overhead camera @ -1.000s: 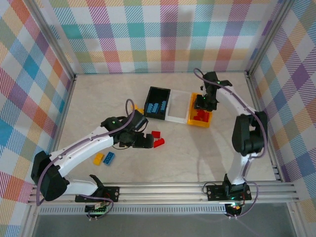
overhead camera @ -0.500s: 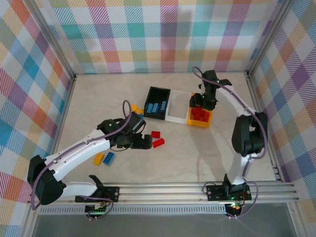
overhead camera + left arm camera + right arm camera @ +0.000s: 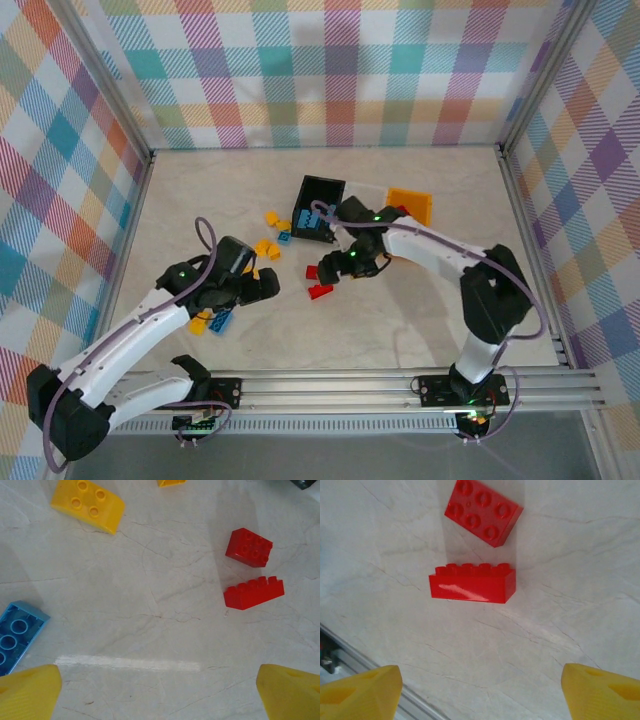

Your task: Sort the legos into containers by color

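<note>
Two red legos lie mid-table: a wide brick and a long one on its side. My right gripper hovers open just beside them, nothing between its yellow fingertips. My left gripper is open and empty, left of the red pair. Yellow legos and a blue lego lie around it. The black container holds blue legos. The white container and the yellow-orange container sit behind my right arm.
A yellow lego and a small blue one lie left of the black container. Another yellow lego sits beside the blue one at the near left. Metal rails run along the near edge; checkered walls enclose the table.
My right arm swung from above the yellow-orange container down to the red legos mid-table, and its jaws opened. My left arm drew back toward the near left, still open.
</note>
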Robot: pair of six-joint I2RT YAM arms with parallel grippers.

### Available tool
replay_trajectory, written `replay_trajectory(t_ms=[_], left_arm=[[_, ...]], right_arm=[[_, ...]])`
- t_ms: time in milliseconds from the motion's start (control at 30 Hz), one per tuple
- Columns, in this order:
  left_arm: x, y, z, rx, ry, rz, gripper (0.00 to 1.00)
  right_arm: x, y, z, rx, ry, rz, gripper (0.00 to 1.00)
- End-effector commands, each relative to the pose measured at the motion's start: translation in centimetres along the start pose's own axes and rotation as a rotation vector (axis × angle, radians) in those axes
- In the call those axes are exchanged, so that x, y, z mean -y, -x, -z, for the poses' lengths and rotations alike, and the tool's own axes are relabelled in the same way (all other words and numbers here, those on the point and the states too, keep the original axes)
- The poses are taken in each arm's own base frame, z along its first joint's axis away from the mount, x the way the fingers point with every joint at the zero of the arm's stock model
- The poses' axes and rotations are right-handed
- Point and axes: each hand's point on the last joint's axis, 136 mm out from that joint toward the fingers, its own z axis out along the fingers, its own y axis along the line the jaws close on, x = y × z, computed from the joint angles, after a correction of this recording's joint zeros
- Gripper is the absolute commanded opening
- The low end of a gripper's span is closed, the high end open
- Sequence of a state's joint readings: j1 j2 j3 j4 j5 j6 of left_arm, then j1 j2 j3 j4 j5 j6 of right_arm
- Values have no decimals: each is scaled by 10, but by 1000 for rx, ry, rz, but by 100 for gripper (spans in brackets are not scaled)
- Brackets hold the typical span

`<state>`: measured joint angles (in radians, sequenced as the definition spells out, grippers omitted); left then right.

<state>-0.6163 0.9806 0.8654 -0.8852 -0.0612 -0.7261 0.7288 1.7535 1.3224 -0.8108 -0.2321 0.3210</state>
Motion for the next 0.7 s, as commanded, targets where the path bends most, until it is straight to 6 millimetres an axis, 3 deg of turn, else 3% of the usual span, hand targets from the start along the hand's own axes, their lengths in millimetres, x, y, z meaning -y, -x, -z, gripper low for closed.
replay_trajectory(t_ms=[0, 133, 400, 667], left_arm=[[-12, -5, 5, 8, 9, 41, 100], [-22, -9, 14, 30, 9, 65, 100], [-43, -22, 24, 50, 17, 97, 100], [-53, -27, 28, 65, 13, 123, 100]], right_arm=[[-6, 9, -13, -17, -58, 68, 87], [-4, 13, -34, -69, -118, 98, 93], [-16, 21, -57, -111, -147, 126, 98], [-11, 19, -72, -151, -186, 138, 94]])
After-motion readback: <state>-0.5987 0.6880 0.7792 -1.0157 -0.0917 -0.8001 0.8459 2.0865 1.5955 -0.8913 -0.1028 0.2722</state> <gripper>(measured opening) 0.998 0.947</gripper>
